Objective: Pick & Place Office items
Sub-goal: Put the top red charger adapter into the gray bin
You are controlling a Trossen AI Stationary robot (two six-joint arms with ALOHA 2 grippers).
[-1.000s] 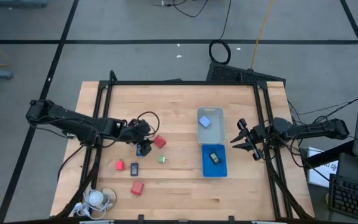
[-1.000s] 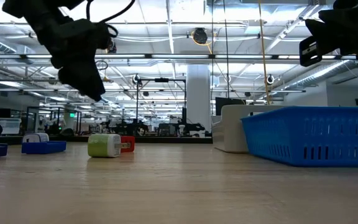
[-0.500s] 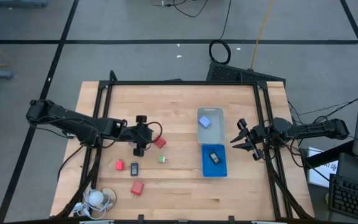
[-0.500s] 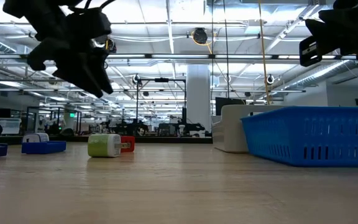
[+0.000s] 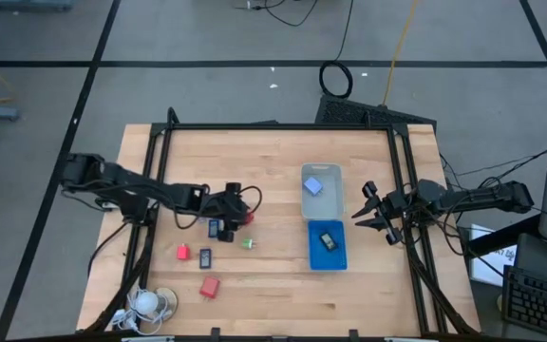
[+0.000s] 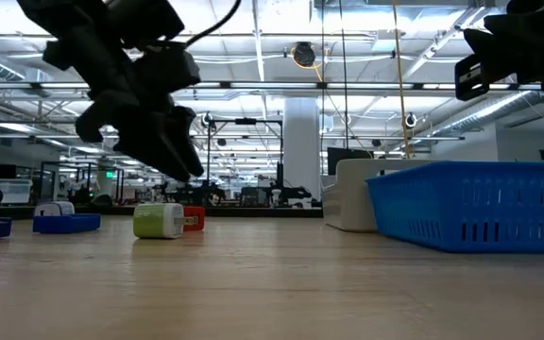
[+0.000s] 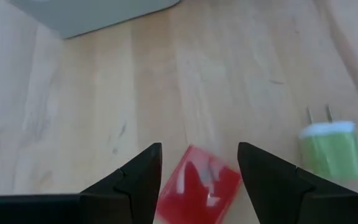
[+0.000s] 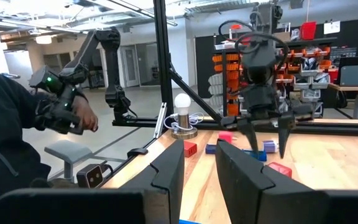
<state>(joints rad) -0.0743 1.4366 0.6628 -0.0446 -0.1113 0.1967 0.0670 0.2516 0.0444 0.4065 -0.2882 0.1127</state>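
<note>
Red block (image 7: 199, 191) framed between the spread fingers of the left claw (image 7: 197, 177) on the wooden bench (image 5: 273, 152) — not yet gripped.

Office items lie scattered mid-bench: the red block just beside a green plug piece (image 7: 329, 147); two more red blocks (image 5: 209, 286) and a dark piece (image 5: 205, 257) nearer the front edge; a light-blue cube in the clear tray (image 5: 322, 204) and a dark piece in the blue tray (image 5: 311, 249); the block looks small, rigid and light — likely best pinched across its flat opposite faces, though its glossy face may slip; the right claw (image 5: 376, 213) waits open at the bench's right edge; beyond the smooth pale wood lies a lit workshop, with a person's sleeve visible in the right wrist view.
</note>
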